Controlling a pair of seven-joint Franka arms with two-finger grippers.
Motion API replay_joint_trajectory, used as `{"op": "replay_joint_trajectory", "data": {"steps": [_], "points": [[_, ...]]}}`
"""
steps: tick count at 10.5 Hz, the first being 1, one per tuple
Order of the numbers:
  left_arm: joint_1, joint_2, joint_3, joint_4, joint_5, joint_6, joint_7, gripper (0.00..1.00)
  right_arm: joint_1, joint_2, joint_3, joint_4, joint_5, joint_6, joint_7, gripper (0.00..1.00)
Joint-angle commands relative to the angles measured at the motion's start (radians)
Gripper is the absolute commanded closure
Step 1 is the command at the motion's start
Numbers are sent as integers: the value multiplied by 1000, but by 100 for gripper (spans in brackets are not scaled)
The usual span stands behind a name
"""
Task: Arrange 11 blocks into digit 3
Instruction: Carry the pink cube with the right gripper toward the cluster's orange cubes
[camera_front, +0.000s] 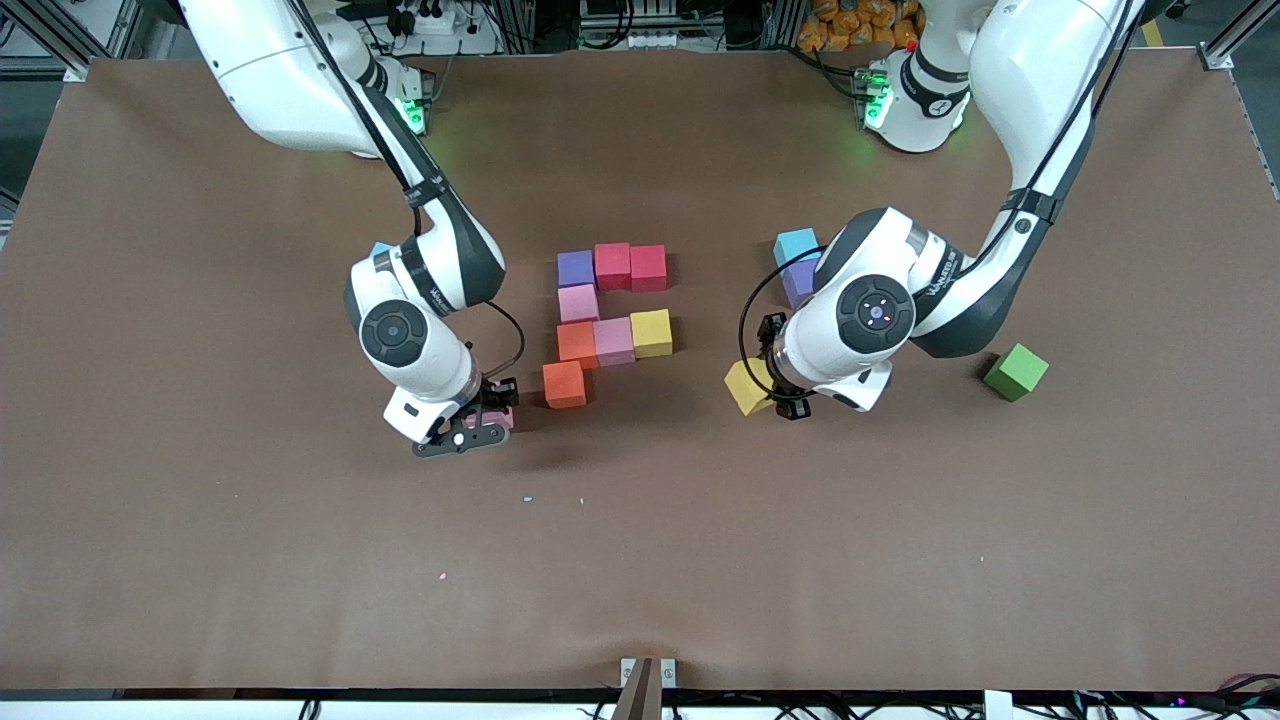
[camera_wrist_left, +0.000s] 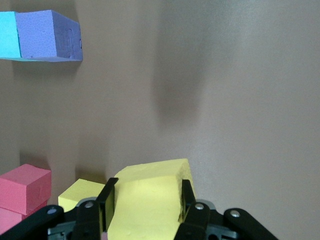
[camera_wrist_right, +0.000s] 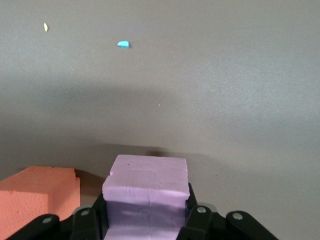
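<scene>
Gripping light, soft foam blocks by flat opposite faces: left claw (camera_wrist_left: 145, 205) clamping yellow block (camera_wrist_left: 150, 200), right claw (camera_wrist_right: 145, 212) clamping pink block (camera_wrist_right: 146, 192), mid-desk.

Brown table (camera_front: 200, 520) w/ foam blocks (camera_front: 612, 310), green cube (camera_front: 1016, 371)

Table (camera_front: 900, 560): brown matte surface, spanning the view
Frame (camera_front: 1232, 40): aluminium rails standing at the corners
Light: green glowing at the table's top edge

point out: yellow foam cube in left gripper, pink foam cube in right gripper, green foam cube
yellow foam cube (camera_wrist_left: 147, 200), left wrist view, top face
pink foam cube (camera_wrist_right: 147, 177), right wrist view, top face
green foam cube (camera_front: 1016, 371), front view, top face
</scene>
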Motion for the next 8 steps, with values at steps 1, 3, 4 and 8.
{"op": "replay_joint_trajectory", "data": {"steps": [1, 3, 4, 8], "points": [[-4, 0, 0, 13, -29, -20, 15, 100, 12, 27, -5, 31, -17, -12, 9, 100], [-4, 0, 0, 15, -29, -18, 15, 100, 20, 48, -5, 31, -17, -15, 9, 100], [-4, 0, 0, 15, -29, -18, 17, 100, 20, 48, -3, 30, -15, -25, 11, 100], [-4, 0, 0, 15, -29, -18, 15, 100, 50, 63, -2, 33, -14, -48, 75, 100]]}}
